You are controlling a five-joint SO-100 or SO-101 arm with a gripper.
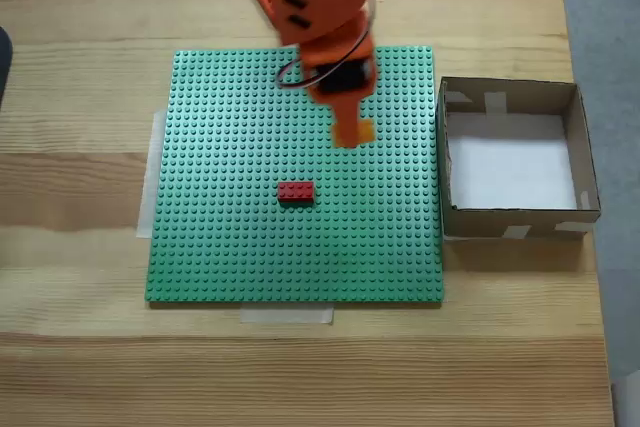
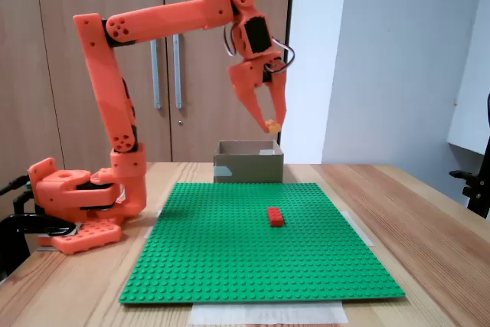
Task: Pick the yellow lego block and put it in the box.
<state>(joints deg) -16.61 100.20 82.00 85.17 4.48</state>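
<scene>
The yellow lego block [image 2: 273, 125] hangs high above the green baseplate, pinched between the orange fingertips of my gripper [image 2: 272, 123]. From above, the block [image 1: 364, 131] peeks out beside the gripper [image 1: 352, 133], over the baseplate's right half. The box [image 1: 513, 229], brown cardboard with a white floor, sits to the right of the baseplate in that fixed view. Seen from the side it is the box [image 2: 247, 166] at the far edge, below and slightly beyond the gripper.
A red brick [image 1: 295, 191] sits near the middle of the green studded baseplate [image 1: 220, 227], also seen as the red brick [image 2: 275, 217] on the baseplate [image 2: 230, 266]. The arm's base [image 2: 76, 204] stands at the left. Bare wooden table surrounds the plate.
</scene>
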